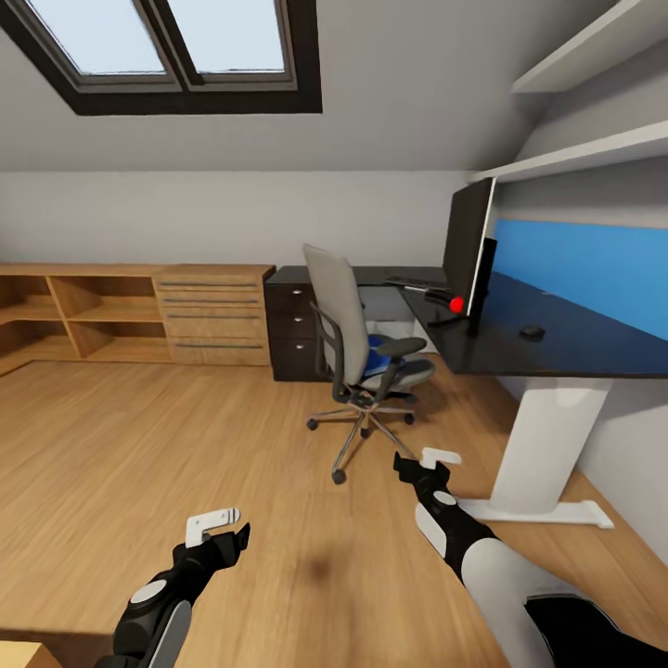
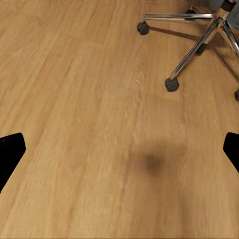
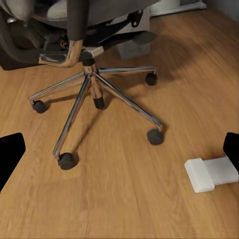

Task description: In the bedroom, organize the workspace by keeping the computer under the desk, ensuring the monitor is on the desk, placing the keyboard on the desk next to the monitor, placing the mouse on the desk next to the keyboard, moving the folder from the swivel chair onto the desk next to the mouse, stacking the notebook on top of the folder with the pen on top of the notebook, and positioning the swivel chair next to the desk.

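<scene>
The grey swivel chair (image 1: 345,339) stands on the floor in front of the black desk (image 1: 575,348), its chrome base (image 3: 92,82) close ahead of my right gripper. A blue folder (image 1: 376,358) lies on its seat. On the desk the monitor (image 1: 467,243) stands edge-on, the mouse (image 1: 532,330) to its right, the keyboard (image 1: 415,280) beyond it. A light grey box, likely the computer (image 3: 132,48), sits behind the chair under the desk. My left gripper (image 1: 227,525) and right gripper (image 1: 419,461) hang open and empty over the floor. The notebook and pen are out of view.
A light wooden dresser with shelves (image 1: 139,314) lines the far wall, beside the desk's dark drawers (image 1: 292,329). The desk's white leg (image 1: 547,445) and its foot (image 3: 211,174) stand on the floor to my right. A small red ball (image 1: 456,303) sits by the monitor.
</scene>
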